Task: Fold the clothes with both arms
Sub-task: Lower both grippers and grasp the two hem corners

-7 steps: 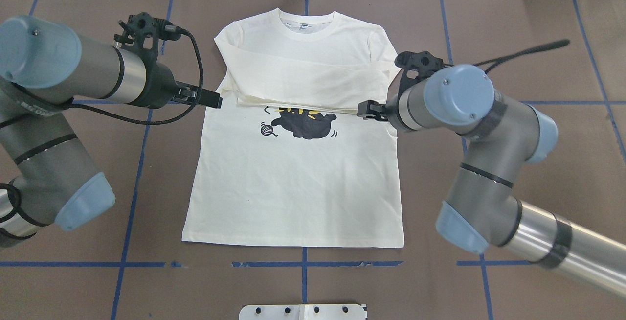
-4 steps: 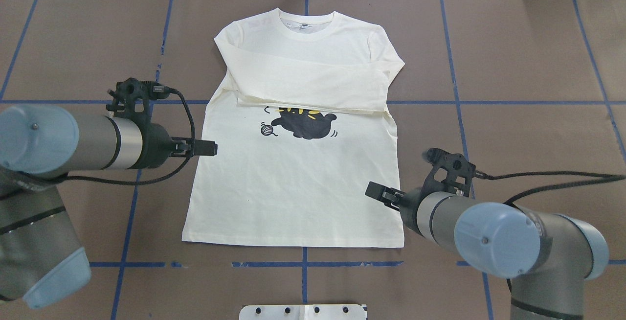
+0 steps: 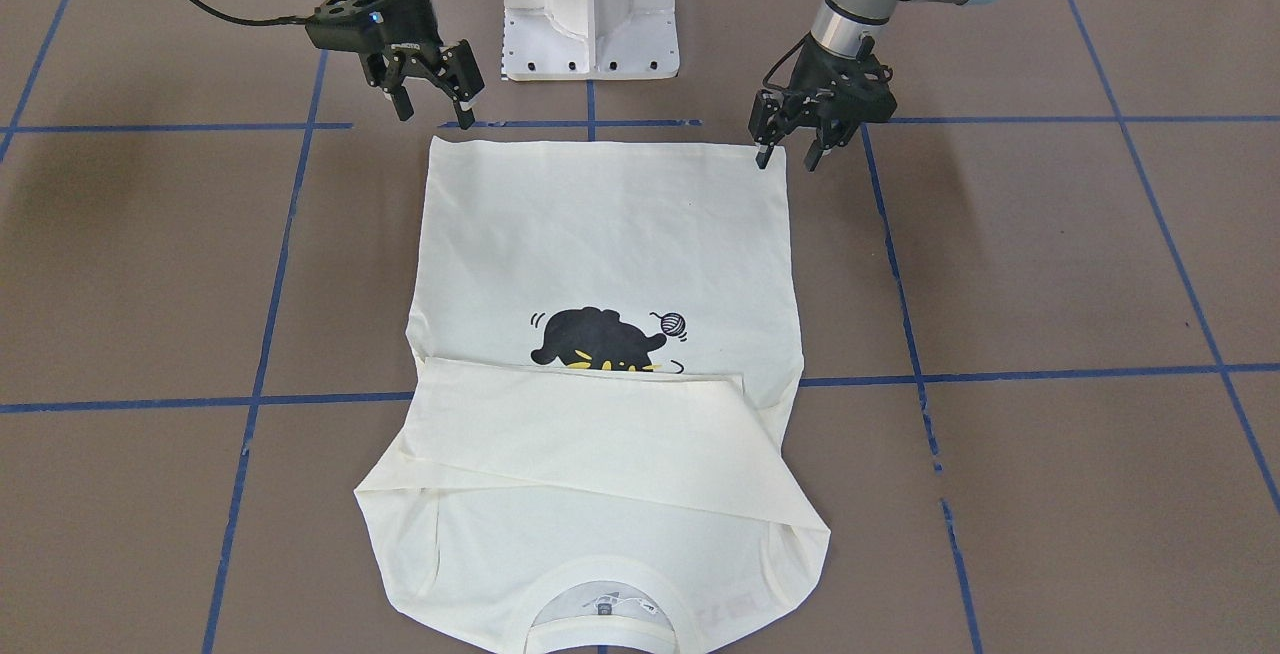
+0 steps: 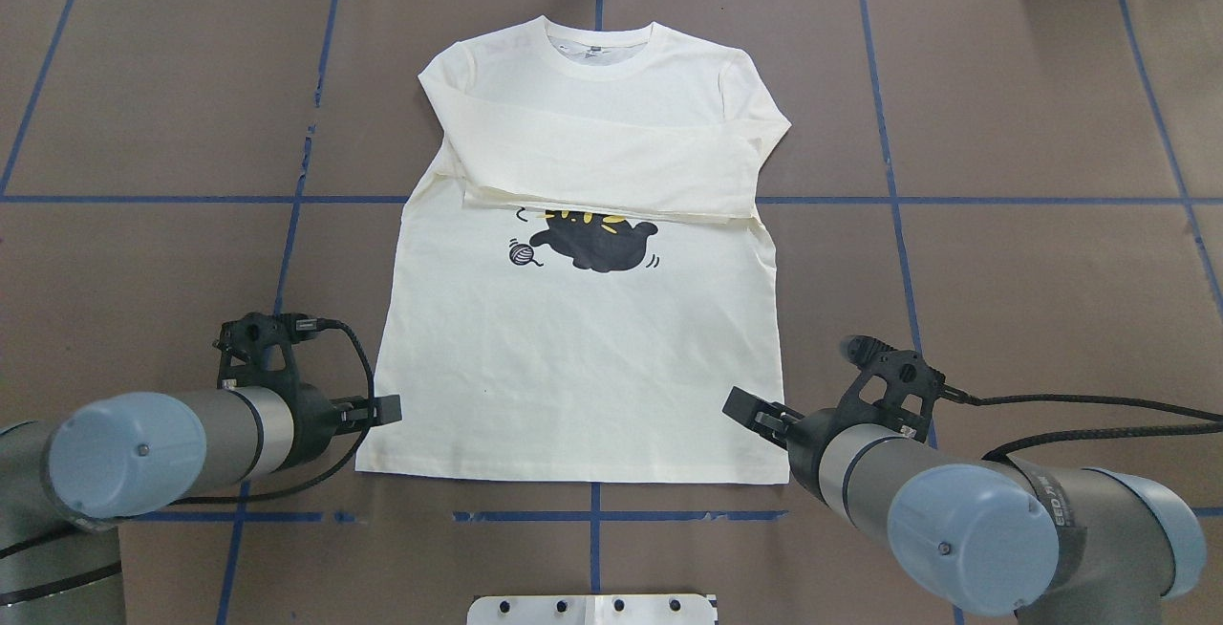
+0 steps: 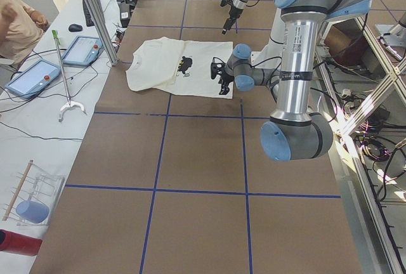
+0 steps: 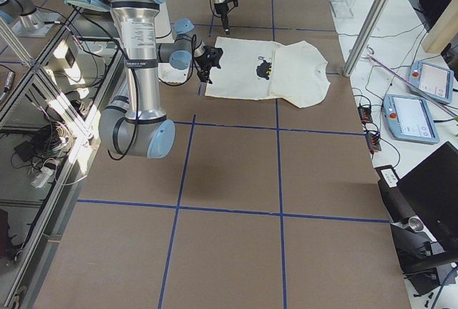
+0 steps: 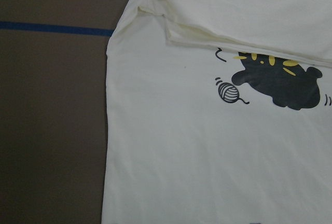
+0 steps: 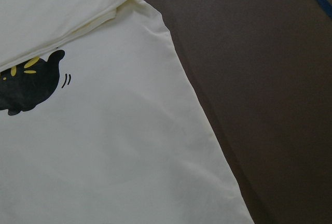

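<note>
The cream long-sleeved shirt [image 4: 573, 367] lies flat on the brown table, collar far from the robot and hem near it. Both sleeves are folded across the chest, partly covering the black cat print [image 4: 597, 243]. My left gripper [image 4: 382, 410] is open at the hem's left corner; in the front-facing view the left gripper [image 3: 788, 156] straddles that corner's side edge. My right gripper [image 4: 740, 405] is open and empty by the hem's other corner, where the right gripper [image 3: 435, 114] hovers well above the table. Neither wrist view shows fingers, only the shirt [image 7: 181, 156] [image 8: 104, 146].
The white pedestal base [image 3: 590, 4] stands just behind the hem. Blue tape lines [image 4: 592, 515] grid the table. In the exterior left view a person [image 5: 16, 26], tablets [image 5: 82, 50] and a metal post [image 5: 95, 14] are beyond the far edge.
Both arms have drawn back from the shirt's mid-sides toward the robot and now sit at the hem corners. The shirt has not moved.
</note>
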`<state>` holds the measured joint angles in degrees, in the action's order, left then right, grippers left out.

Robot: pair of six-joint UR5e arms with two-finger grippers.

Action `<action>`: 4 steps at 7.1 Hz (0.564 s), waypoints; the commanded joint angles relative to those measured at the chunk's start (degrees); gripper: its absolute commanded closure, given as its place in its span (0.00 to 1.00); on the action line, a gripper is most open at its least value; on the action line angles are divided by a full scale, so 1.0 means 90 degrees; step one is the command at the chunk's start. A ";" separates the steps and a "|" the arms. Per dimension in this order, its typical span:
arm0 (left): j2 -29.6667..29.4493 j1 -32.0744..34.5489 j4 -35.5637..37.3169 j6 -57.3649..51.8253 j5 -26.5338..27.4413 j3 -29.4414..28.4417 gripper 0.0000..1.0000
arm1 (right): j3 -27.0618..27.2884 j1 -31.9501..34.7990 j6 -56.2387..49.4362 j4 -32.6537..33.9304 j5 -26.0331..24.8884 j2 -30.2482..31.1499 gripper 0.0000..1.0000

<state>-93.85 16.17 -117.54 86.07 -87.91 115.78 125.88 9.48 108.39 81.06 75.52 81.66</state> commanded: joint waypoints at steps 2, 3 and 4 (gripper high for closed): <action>0.0017 -0.0487 0.0003 0.0563 0.0188 -0.0179 0.40 | 0.0007 -0.0008 0.0008 0.0007 -0.0061 0.0048 0.00; 0.0017 -0.0478 0.0003 0.0563 0.0188 -0.0179 0.40 | 0.0007 -0.0008 0.0008 0.0007 -0.0071 0.0048 0.00; 0.0037 -0.0478 0.0003 0.0544 0.0178 -0.0179 0.40 | 0.0007 -0.0008 0.0008 0.0007 -0.0071 0.0048 0.00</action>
<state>-93.63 11.94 -117.51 90.94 -86.27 114.24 125.95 9.41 108.46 81.11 74.93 82.07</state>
